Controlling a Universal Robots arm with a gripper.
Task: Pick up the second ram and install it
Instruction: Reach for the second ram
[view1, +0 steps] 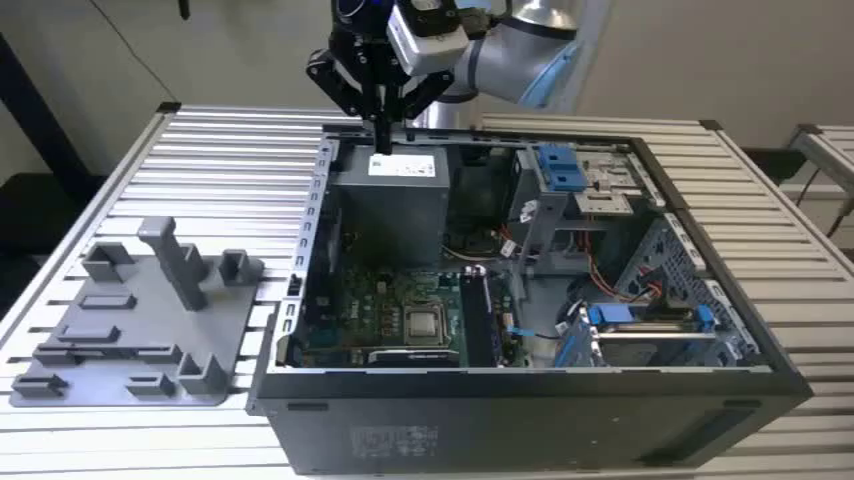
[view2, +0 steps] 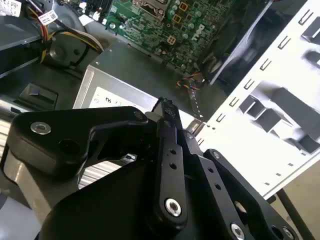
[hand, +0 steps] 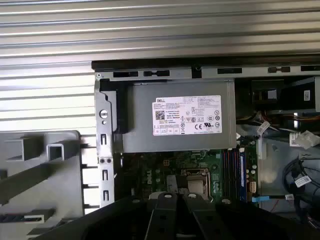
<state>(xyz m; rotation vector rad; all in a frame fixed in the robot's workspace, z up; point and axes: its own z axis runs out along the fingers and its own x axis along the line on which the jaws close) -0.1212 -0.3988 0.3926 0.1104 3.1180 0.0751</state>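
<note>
My gripper (view1: 383, 128) hangs above the rear edge of the open computer case (view1: 315, 215), over the grey power supply (view1: 404, 195). Its black fingers (view2: 168, 117) are shut together with nothing visible between them. Further forward in the case lies the green motherboard (view1: 387, 300), with its long black memory sockets (view1: 477, 315) beside the processor. On the exterior view's left stands the grey plastic fixture (view1: 134, 330). A long dark strip (hand: 22, 217) lies in one of its slots; I cannot tell whether this is the second ram.
The case sits on a ribbed white table (view1: 227, 150). Blue drive brackets (view1: 561, 165) and loose cables (view1: 607, 285) fill the case's side on the exterior view's right. A tall grey post (view1: 174, 260) rises from the fixture.
</note>
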